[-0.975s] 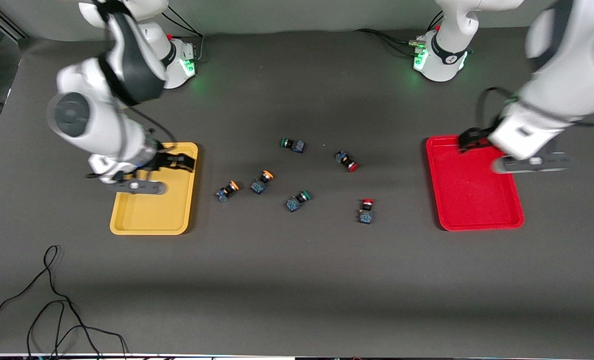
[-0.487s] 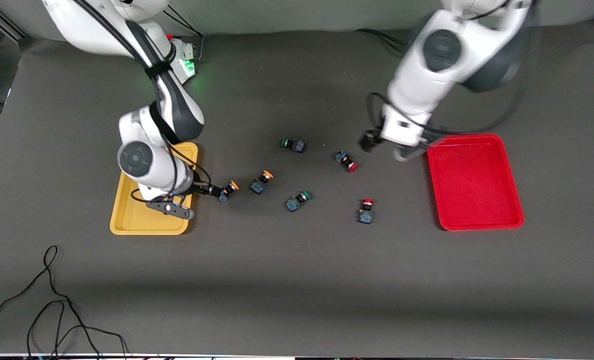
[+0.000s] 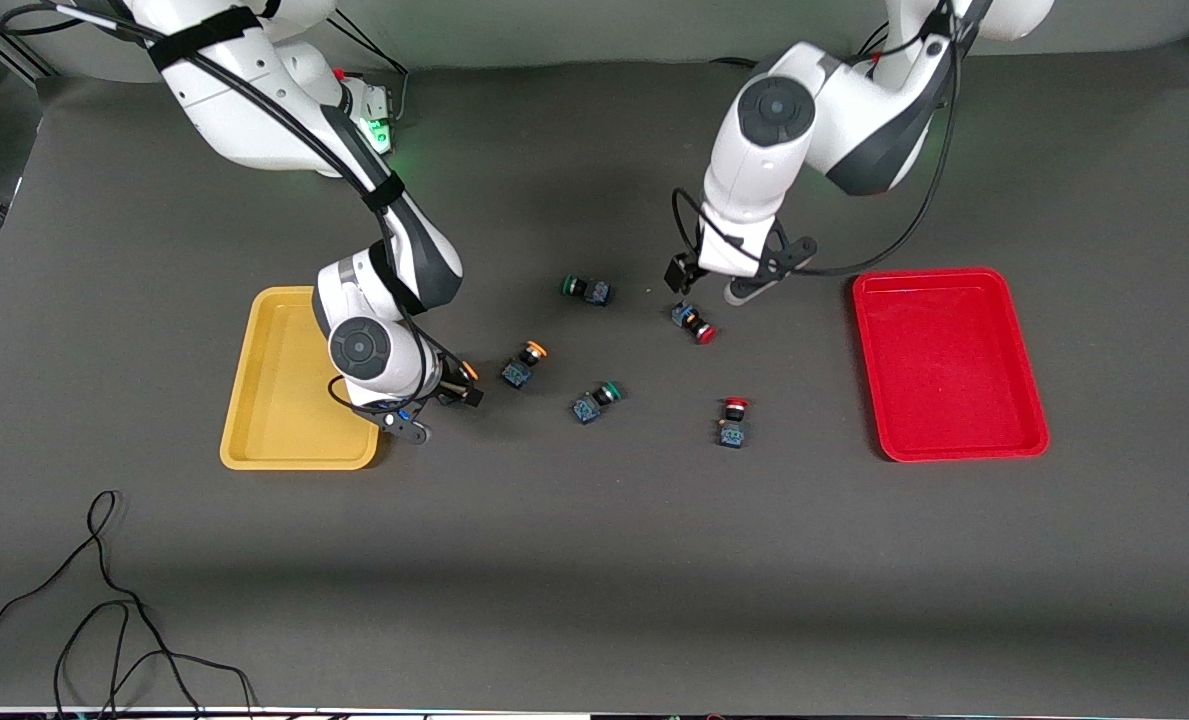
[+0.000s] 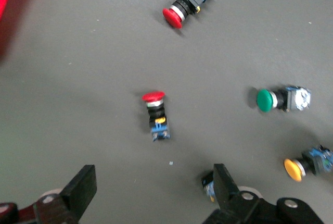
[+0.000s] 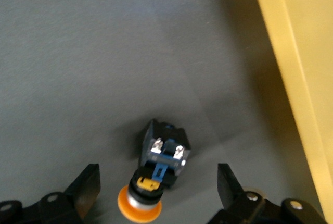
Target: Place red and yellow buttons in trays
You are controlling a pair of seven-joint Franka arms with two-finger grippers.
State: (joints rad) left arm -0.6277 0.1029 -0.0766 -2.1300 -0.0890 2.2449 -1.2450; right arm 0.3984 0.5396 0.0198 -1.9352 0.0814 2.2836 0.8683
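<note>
The yellow tray [image 3: 274, 390] lies at the right arm's end and the red tray [image 3: 944, 360] at the left arm's end, both bare. My right gripper [image 3: 460, 388] is open, low beside the yellow tray. An orange-yellow button [image 5: 156, 177] lies on its side between its fingers; only the cap [image 3: 468, 371] shows in the front view. The second orange-yellow button [image 3: 524, 363] lies beside it. My left gripper [image 3: 680, 274] is open and empty above the table, close to a red button [image 3: 694, 322], which lies ahead of its fingers [image 4: 156, 114]. The second red button [image 3: 733, 420] is nearer the camera.
Two green-capped buttons lie among the others, one [image 3: 586, 290] nearer the robots, one [image 3: 595, 400] nearer the camera. The yellow tray's rim [image 5: 291, 78] runs close beside my right gripper [image 5: 157, 188]. A loose black cable [image 3: 104, 600] lies near the table's front edge at the right arm's end.
Both arms swung in from over their trays toward the middle. The right gripper came down around the orange-yellow button by the yellow tray. The left gripper came to the red button nearer the robots.
</note>
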